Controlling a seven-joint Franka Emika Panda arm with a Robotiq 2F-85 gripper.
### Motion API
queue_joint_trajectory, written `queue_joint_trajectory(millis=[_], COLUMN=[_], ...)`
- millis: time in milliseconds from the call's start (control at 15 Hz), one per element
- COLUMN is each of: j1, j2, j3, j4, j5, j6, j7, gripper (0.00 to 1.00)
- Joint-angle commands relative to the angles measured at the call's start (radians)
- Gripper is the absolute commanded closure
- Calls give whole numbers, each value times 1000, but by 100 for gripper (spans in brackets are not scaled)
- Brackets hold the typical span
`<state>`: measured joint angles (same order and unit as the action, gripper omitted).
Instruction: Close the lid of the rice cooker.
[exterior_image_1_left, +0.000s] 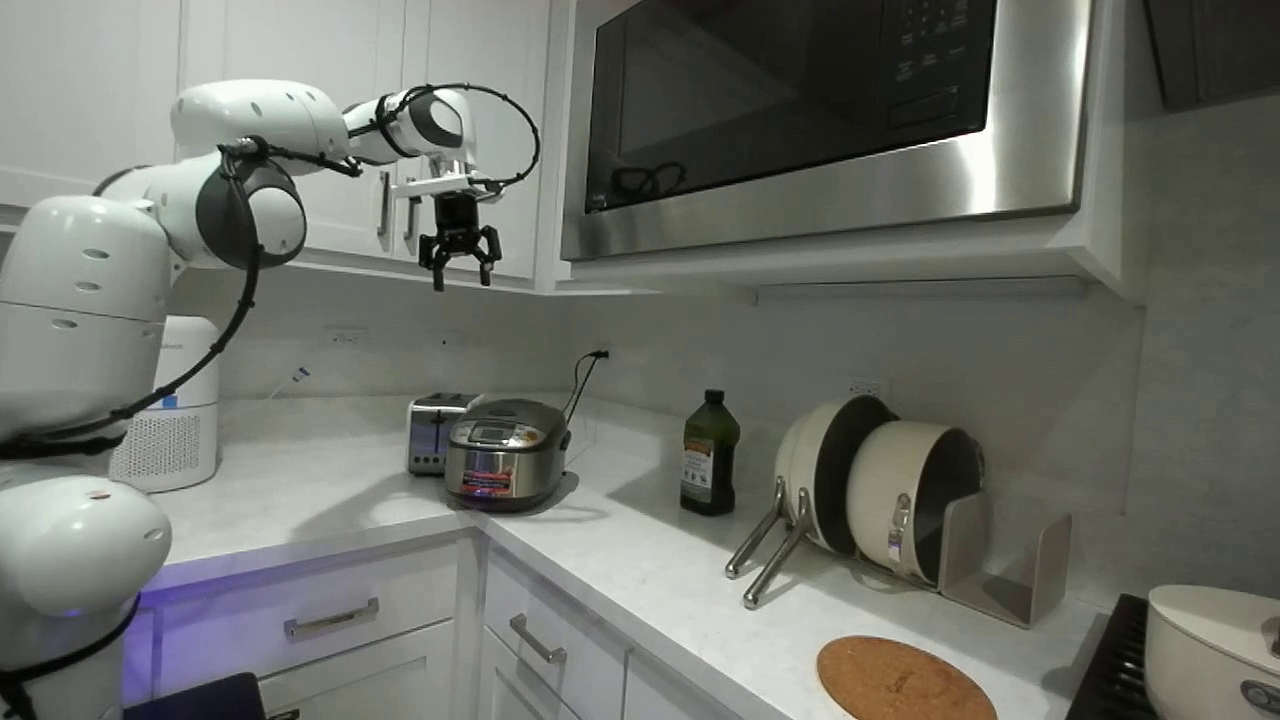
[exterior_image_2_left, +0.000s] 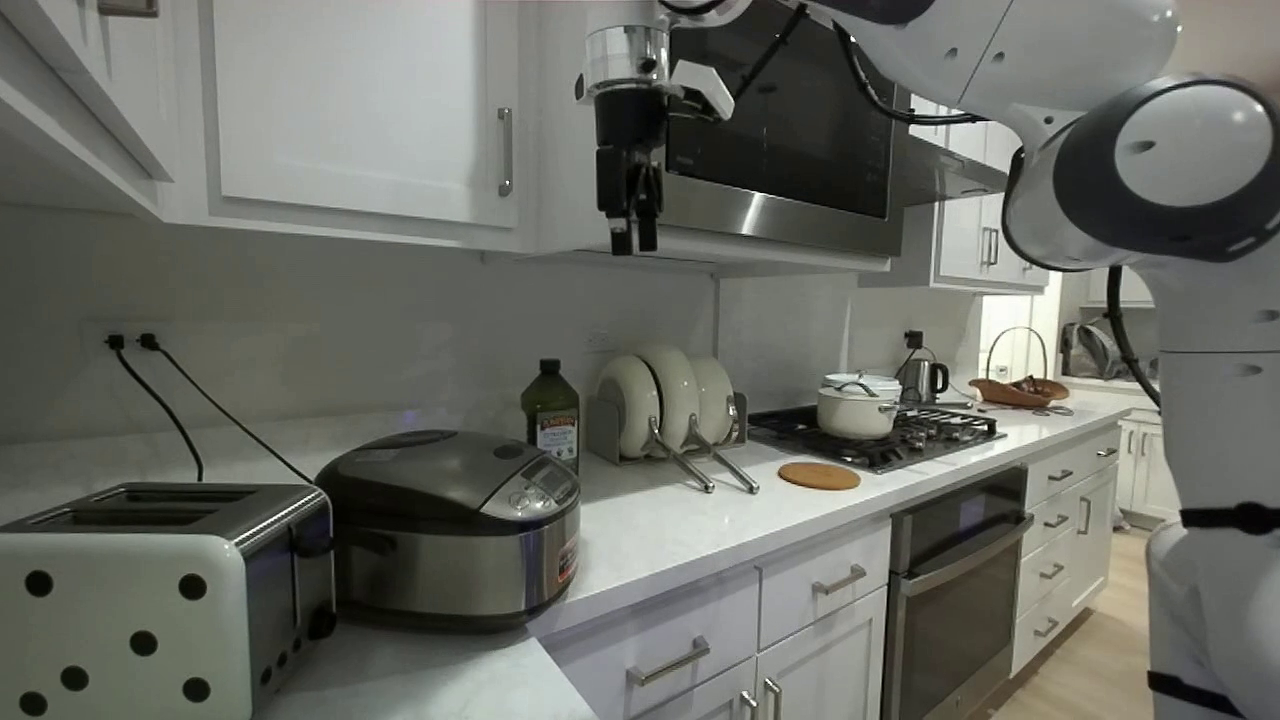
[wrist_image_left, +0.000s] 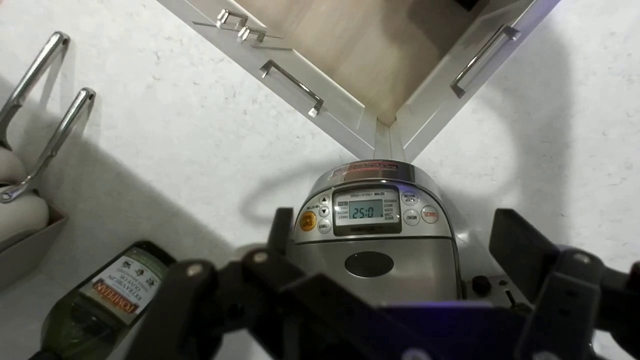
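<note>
Hand (exterior_image_1_left: 462, 282) high above the desk (exterior_image_1_left: 320, 440), fingers (wrist_image_left: 517, 245) pointing down and spread apart. Rice cooker (exterior_image_1_left: 505, 468) upright where the desk's two runs meet, its lid (exterior_image_2_left: 420, 455) down and flush in both exterior views. Numerals show on the display (wrist_image_left: 366, 210), wrist view. Toaster (exterior_image_2_left: 120, 610) just beside it. Dark green bottle (exterior_image_1_left: 710, 455) upright between cooker and racked pans (exterior_image_1_left: 876, 490).

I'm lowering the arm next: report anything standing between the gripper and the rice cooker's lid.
Nothing visible does: the open gripper hangs well above the lid, with clear space between. The toaster stands beside the rice cooker, and the lid already looks shut.
</note>
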<state>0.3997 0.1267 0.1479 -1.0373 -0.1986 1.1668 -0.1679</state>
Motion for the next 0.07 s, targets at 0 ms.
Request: queue_joint_trajectory(millis=[0], j1=[0], j2=[4], j3=[0], j4=[0], j5=[0], j6=[0], j7=[0], gripper=[0])
